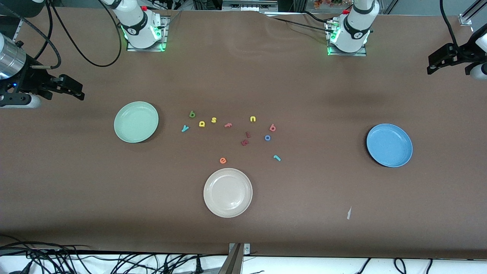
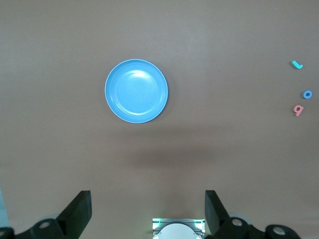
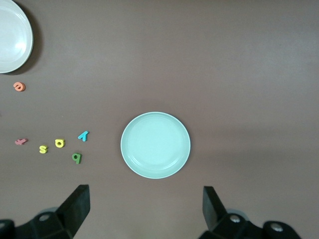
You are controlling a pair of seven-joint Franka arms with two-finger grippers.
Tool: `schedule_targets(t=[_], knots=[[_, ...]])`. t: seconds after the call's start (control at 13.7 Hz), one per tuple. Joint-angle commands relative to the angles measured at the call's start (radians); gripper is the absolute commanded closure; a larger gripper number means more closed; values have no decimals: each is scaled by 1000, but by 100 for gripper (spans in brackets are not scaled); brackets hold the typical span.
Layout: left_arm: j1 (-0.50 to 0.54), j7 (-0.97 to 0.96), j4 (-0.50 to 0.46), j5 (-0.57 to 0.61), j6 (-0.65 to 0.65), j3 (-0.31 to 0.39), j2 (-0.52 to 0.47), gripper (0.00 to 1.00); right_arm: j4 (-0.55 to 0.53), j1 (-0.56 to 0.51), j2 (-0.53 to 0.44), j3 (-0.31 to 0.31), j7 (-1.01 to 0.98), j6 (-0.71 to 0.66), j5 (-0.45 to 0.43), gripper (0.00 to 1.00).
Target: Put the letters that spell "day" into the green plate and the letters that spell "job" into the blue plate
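Observation:
The green plate (image 1: 136, 121) lies toward the right arm's end of the table, the blue plate (image 1: 389, 145) toward the left arm's end. Between them lie the olive d (image 1: 192, 113), yellow a (image 1: 201, 123) and teal y (image 1: 185, 128) near the green plate. The red-pink b (image 1: 272, 127), blue o (image 1: 267, 137) and teal j (image 1: 277, 158) lie closer to the blue plate. My right gripper (image 1: 78, 90) hangs open and empty over the table's right-arm end. My left gripper (image 1: 432, 64) hangs open and empty over the left-arm end.
A cream-white plate (image 1: 228, 192) sits nearer the front camera than the letters, with an orange e (image 1: 223, 160) beside it. A yellow s (image 1: 214, 120), a yellow u (image 1: 252, 119), a pink letter (image 1: 228, 125) and two dark red letters (image 1: 244, 142) lie among the others.

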Motion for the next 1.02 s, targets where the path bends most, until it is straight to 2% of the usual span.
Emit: schedule_targets(t=[0.0,0.95], knots=[[36,2,22,-45,-21,-1,11,0,12,-7,4,3,-18,-14,-12,0],[21,-9,25,-47,-21,-13,11,0,11,-7,4,3,-16,-14,-12,0]])
